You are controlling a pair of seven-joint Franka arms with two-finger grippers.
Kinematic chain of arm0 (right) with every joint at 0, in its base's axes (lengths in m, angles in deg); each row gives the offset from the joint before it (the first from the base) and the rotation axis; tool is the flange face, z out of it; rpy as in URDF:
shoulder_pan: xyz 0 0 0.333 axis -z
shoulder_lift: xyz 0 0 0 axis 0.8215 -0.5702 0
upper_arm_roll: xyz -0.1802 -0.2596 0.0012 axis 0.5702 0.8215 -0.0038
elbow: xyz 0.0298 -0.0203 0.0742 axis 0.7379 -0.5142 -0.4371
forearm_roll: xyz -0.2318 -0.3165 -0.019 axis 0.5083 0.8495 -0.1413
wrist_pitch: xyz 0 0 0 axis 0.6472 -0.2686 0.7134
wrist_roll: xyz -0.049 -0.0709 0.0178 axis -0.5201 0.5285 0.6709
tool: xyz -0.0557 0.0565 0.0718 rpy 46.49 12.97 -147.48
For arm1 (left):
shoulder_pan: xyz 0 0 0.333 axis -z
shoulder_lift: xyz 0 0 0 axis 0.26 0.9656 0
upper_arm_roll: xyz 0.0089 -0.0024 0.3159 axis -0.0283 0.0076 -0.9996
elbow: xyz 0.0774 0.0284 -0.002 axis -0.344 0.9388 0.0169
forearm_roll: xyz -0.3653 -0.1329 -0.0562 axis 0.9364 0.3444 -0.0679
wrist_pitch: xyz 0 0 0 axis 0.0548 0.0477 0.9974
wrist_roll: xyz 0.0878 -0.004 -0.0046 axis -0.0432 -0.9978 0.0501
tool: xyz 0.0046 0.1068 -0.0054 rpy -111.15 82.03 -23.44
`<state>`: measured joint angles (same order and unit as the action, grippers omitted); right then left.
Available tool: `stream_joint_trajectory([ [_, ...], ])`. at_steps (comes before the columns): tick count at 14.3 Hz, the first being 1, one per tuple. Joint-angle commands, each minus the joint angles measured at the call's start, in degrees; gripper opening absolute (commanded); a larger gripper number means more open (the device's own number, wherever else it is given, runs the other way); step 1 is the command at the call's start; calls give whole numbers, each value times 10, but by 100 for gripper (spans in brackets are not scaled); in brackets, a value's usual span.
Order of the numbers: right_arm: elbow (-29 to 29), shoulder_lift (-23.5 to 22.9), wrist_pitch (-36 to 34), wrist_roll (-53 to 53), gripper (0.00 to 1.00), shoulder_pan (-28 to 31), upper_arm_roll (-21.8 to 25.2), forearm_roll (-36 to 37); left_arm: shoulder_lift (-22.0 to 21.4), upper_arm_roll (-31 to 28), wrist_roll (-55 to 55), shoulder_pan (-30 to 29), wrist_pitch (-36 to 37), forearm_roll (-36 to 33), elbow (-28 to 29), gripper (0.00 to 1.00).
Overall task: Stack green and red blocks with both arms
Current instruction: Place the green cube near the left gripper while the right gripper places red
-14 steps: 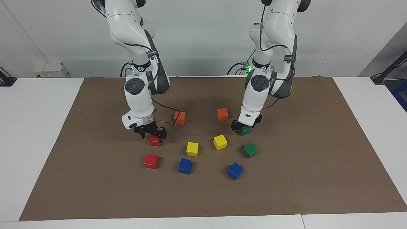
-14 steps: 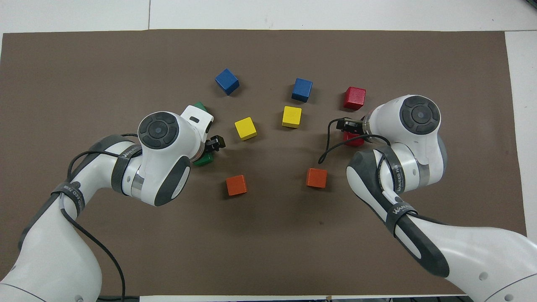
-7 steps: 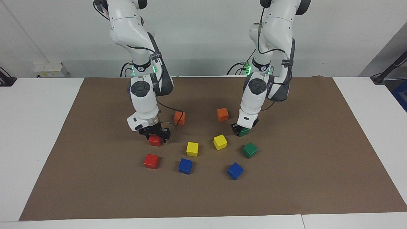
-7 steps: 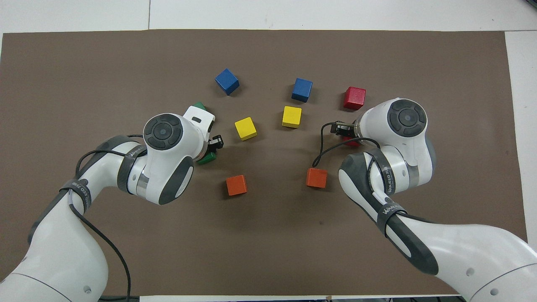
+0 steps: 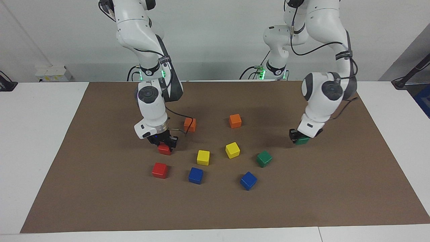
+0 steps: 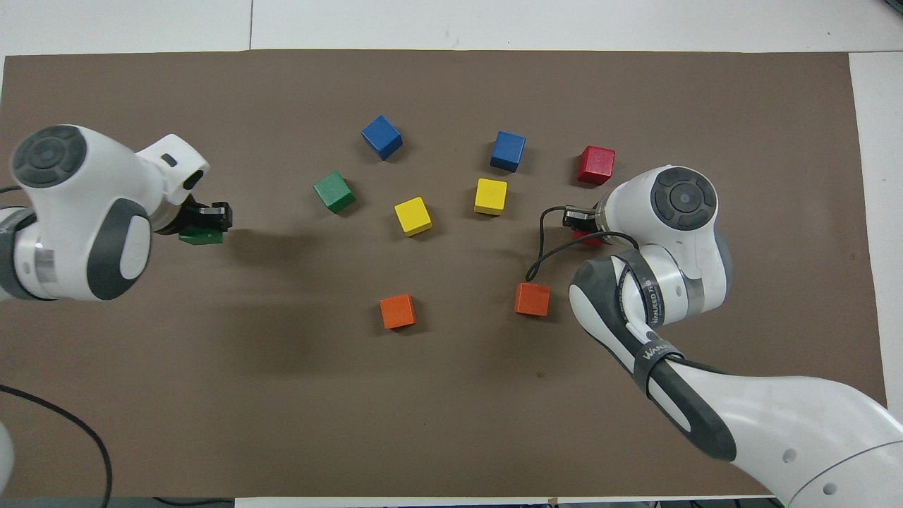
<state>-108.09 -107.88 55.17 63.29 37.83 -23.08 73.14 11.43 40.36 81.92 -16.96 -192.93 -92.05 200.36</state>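
Observation:
My left gripper [image 5: 300, 136] [image 6: 210, 220] is shut on a green block [image 5: 303, 140] [image 6: 200, 238] and holds it low over the brown mat toward the left arm's end of the table. The second green block [image 5: 264, 158] [image 6: 334, 192] lies free on the mat beside a yellow cube. My right gripper [image 5: 164, 142] [image 6: 580, 221] is down on a red block [image 5: 164, 149] [image 6: 591, 239] that rests on the mat, with its fingers shut on the block's sides. The other red block [image 5: 160, 170] [image 6: 596, 164] lies a little farther from the robots.
Two orange cubes [image 5: 189, 124] [image 5: 235, 120] lie nearer the robots. Two yellow cubes [image 5: 203, 157] [image 5: 232, 150] sit mid-mat, and two blue cubes [image 5: 195, 175] [image 5: 248, 180] lie farther out. The brown mat [image 5: 302, 201] covers the white table.
The left gripper closed on its green block and swung it toward the left arm's end of the table. The right gripper lowered and closed on its red block.

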Motion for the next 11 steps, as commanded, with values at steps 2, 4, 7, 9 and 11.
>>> stream_joint_trajectory([
  [2, -4, 25, -37, -91, 0, 36, -3, -11, 23, 8, -108, -38, -42, -8, 8, 0],
  [4, -4, 58, -83, -163, 0, 73, -2, -11, 36, 8, -127, -49, -53, -9, 14, 0],
  [7, -7, 76, -113, -273, 0, 138, -3, -12, 41, 9, -135, -51, -69, -8, 23, 0],
  [9, -13, 76, -106, -332, 0, 174, -3, -12, 40, 9, -128, -51, -80, -8, 37, 0],
  [11, -28, 76, -96, -347, 0, 201, -3, -12, 39, 9, -111, -50, -93, -7, 49, 0],
])
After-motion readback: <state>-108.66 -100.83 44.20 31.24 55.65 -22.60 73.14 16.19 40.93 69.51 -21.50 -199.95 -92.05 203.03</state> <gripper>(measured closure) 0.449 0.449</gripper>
